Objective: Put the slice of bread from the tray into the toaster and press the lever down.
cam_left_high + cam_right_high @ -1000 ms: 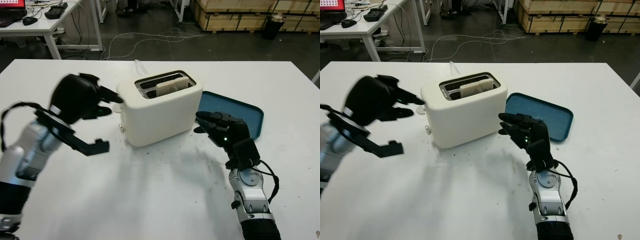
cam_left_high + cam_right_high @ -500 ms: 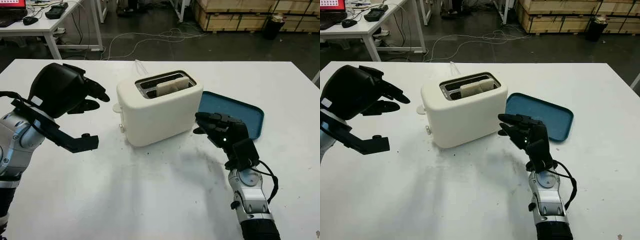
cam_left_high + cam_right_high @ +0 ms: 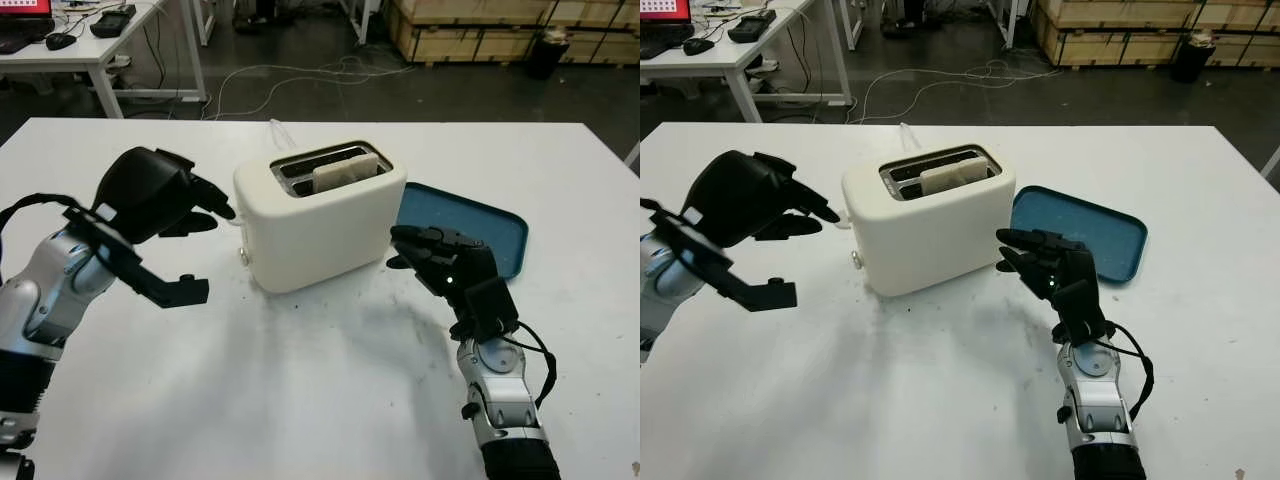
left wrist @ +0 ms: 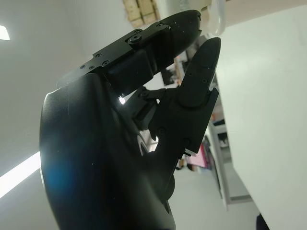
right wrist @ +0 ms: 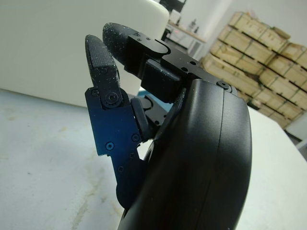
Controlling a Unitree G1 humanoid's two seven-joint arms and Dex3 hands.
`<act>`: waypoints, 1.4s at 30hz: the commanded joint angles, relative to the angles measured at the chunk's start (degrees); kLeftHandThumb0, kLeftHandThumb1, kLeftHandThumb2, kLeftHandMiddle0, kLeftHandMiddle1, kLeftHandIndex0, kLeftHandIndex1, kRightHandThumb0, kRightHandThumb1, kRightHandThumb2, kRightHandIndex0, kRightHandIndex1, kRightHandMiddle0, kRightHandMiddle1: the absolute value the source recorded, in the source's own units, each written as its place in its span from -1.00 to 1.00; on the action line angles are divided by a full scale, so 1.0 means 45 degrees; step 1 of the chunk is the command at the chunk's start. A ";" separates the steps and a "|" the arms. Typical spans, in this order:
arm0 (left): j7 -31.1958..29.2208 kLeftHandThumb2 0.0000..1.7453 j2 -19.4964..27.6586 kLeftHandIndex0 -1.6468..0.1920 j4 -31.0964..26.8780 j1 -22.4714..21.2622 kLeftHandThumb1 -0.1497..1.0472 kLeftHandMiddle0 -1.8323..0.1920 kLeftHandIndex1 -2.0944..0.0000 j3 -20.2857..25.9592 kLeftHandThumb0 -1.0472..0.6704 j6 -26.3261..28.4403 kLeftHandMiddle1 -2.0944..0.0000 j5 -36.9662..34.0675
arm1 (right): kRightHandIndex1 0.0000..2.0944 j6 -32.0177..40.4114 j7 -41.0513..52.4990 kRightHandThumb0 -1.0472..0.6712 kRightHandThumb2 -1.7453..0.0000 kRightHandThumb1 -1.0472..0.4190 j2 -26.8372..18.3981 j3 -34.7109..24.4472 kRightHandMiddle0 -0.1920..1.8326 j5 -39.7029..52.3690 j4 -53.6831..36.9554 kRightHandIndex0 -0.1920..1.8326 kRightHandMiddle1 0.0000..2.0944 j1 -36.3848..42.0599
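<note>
The white toaster (image 3: 320,225) stands mid-table with a slice of bread (image 3: 345,175) upright in its near slot, its top edge showing. The small white lever (image 3: 843,218) sticks out of the toaster's left end. My left hand (image 3: 218,217) hovers open beside that end, holding nothing, fingertips (image 4: 211,45) right at the lever; I cannot tell whether they touch it. My right hand (image 3: 400,246) is open just off the toaster's right side, between it and the blue tray (image 3: 470,225), which has nothing on it.
The white table (image 3: 300,400) stretches wide in front of the toaster and carries a few dark crumbs. Behind the table lie floor cables, a desk at the far left and wooden crates at the back right.
My left hand was at the lever a second ago, drew back to the left and up, and has now returned to the toaster's left end. The right hand, bread and toaster have not moved.
</note>
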 commanded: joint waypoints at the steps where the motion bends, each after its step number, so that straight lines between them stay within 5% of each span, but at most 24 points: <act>1: 0.0406 -1.00 -0.0032 -0.66 0.0306 -0.0301 0.41 -0.14 0.94 -0.0160 -0.12 -0.0124 -0.26 0.0217 | -0.30 0.0092 0.0003 -0.36 1.00 -0.73 0.0042 0.0002 0.43 0.0005 -0.0026 0.24 -1.00 0.0046; 42: 0.1195 -0.99 -0.0072 -0.71 0.2739 -0.1638 0.40 -0.13 0.96 -0.1532 -0.10 -0.0794 -0.35 0.0450 | -0.28 -0.0026 0.0046 -0.35 1.00 -0.73 0.0061 0.0019 0.43 -0.0012 0.0079 0.23 -1.00 0.0088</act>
